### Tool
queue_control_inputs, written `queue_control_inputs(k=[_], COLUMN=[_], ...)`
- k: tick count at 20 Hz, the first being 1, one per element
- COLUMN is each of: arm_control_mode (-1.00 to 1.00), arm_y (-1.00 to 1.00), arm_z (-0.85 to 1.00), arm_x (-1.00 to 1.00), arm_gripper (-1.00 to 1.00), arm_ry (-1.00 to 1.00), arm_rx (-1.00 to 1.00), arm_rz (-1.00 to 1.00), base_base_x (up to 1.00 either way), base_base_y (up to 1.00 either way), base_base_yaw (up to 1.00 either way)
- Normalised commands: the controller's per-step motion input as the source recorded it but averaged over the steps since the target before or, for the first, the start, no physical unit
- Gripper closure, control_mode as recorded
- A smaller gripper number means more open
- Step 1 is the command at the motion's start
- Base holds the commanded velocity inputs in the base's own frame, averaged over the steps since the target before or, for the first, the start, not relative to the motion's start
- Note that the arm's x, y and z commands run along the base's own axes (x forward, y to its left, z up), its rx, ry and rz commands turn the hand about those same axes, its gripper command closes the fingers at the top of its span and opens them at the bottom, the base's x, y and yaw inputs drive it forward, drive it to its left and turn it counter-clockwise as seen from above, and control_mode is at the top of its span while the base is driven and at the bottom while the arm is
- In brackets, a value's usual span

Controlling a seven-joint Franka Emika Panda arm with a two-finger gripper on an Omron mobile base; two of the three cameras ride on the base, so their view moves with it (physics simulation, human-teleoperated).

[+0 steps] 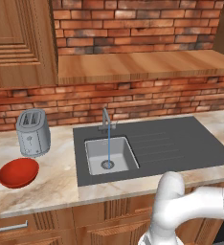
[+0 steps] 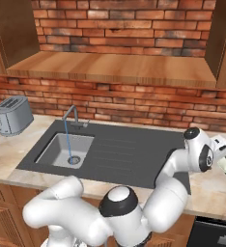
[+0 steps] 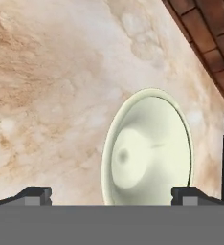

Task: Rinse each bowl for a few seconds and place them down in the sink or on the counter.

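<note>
Arm [image 2: 177, 169] folded low in front of counter [image 1: 56, 177], reaching right past sink [image 2: 129, 154]. Gripper [image 3: 111, 194] spread wide, holding nothing, fingertips [image 3: 35, 195] either side of cream-green bowl [image 3: 147, 148], above it, no contact visible. Bowl upright on marble, right of sink, near brick wall [image 3: 205, 43]. Red bowl [image 1: 18, 172] on counter left of sink, just in front of toaster [image 1: 33, 132]. Faucet [image 1: 106, 119] running a thin stream into steel basin [image 1: 109, 155]. Wooden shelf [image 1: 142, 64] above.

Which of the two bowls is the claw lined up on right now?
The pale cream-green bowl, on the counter right of the sink; the open claw straddles it. The red bowl sits far left by the toaster.
</note>
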Motion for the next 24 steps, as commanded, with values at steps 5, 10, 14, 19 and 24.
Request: queue_control_inputs(k=[5, 10, 14, 19, 24], arm_control_mode=[-1.0, -1.0, -1.0, -1.0, -1.0], arm_y=[-0.22, -0.17, -0.15, -0.18, -0.21], arm_z=[-0.2, -0.23, -0.25, -0.28, -0.27], arm_x=[0.16, 0.14, 0.14, 0.17, 0.16], arm_gripper=[-1.0, -1.0, -1.0, -1.0, -1.0], arm_ry=[0.03, 0.02, 0.02, 0.03, 0.03], arm_rx=[0.04, 0.04, 0.04, 0.04, 0.05], arm_rz=[0.0, 0.0, 0.0, 0.0, 0.0], base_base_x=[0.0, 0.0, 0.0, 0.0, 0.0], base_base_y=[0.0, 0.0, 0.0, 0.0, 0.0], base_base_yaw=[0.0, 0.0, 0.0, 0.0, 0.0])
